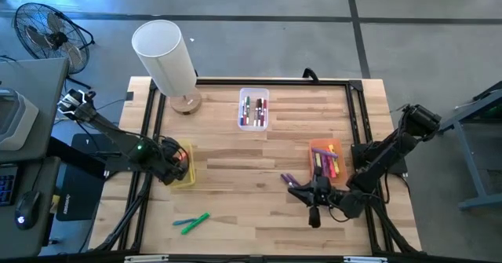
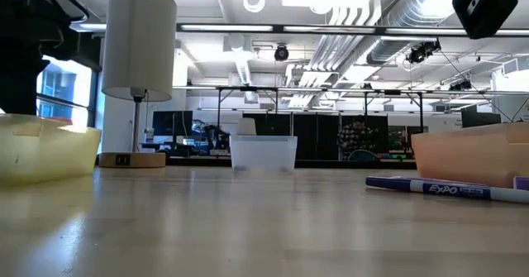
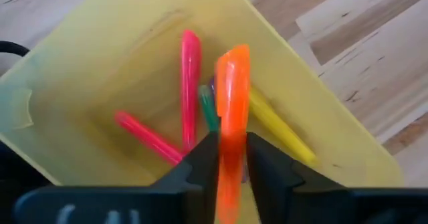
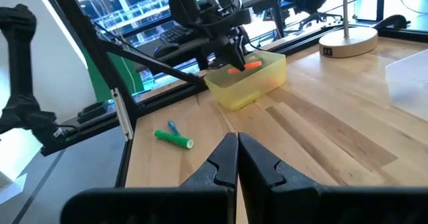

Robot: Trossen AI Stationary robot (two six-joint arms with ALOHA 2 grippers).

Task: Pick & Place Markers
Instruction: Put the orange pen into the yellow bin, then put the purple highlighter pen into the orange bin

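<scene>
2 dark arms work at the wooden table (image 1: 235, 169). We see the left gripper (image 3: 231, 158) over the yellow bin (image 1: 187, 169), which sits at about 9 o'clock on the table. Its 2 fingers (image 3: 195, 165) stand on each side of an orange marker (image 3: 231, 110) and pinch it, and the marker is nearly level over the bin. Inside that bin we see 2 pink markers (image 3: 190, 83), 1 green marker (image 3: 208, 107) and 1 yellow marker (image 3: 277, 127) lying on the bottom. The right gripper (image 4: 237, 162) sits well above the table at about 5 o'clock, with its fingers pressed together and nothing between them. Just beside it, near 4 o'clock, is the orange bin (image 1: 326, 158) with purple, pink and yellow markers in it. A few purple markers (image 1: 292, 180) lie on the wood to the left of that bin. In the low view we see 1 of these, a blue and white pen (image 2: 450, 189) with writing on its side, lying flat. The clear bin (image 1: 254, 108) is at 12 o'clock and holds red and green markers. At about 7 o'clock a green marker (image 1: 194, 224) and a thin blue one (image 1: 183, 220) lie loose on the table, just beside each other. A lamp (image 1: 166, 59) with a white shade stands at about 11 o'clock.
</scene>
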